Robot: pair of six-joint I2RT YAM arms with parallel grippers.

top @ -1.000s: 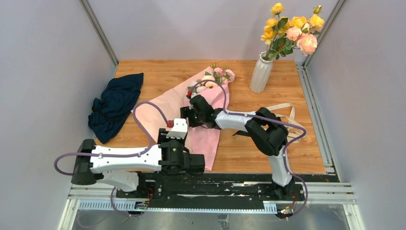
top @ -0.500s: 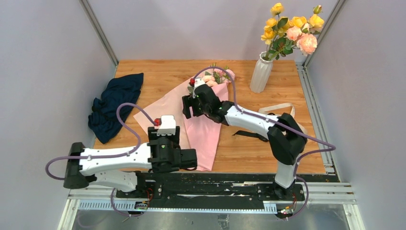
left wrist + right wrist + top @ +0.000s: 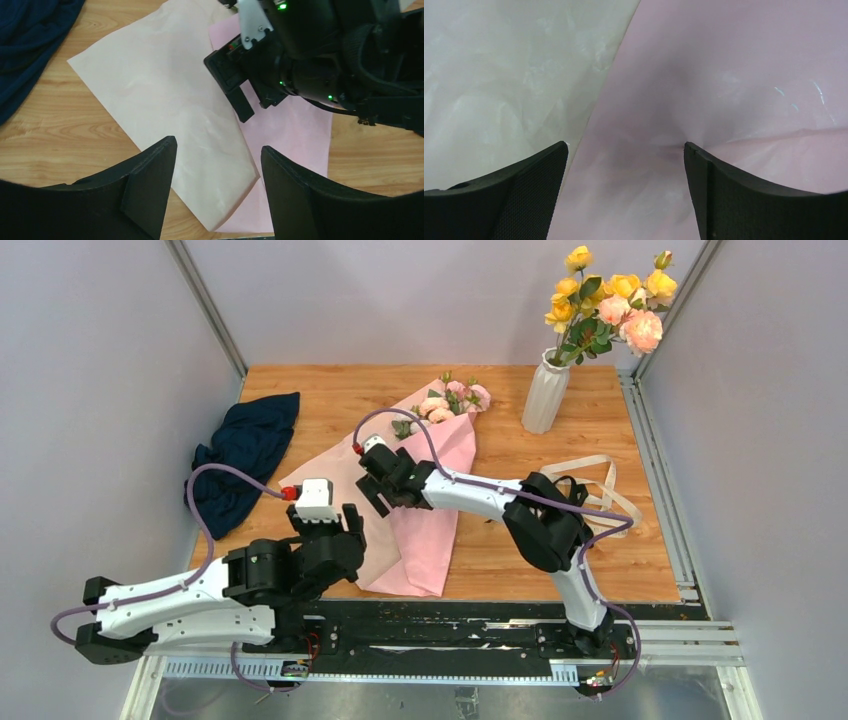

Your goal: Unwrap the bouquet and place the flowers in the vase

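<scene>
Two arms bent low over your wooden table (image 3: 490,575), grey walls (image 3: 420,300) around.
Your left gripper (image 3: 217,150) hovers spread above the pale paper (image 3: 165,100); your right gripper (image 3: 624,145) gapes wide, close over pink paper (image 3: 734,75). The bouquet (image 3: 448,403) lies mid-table, blooms near the vase (image 3: 545,390).
</scene>
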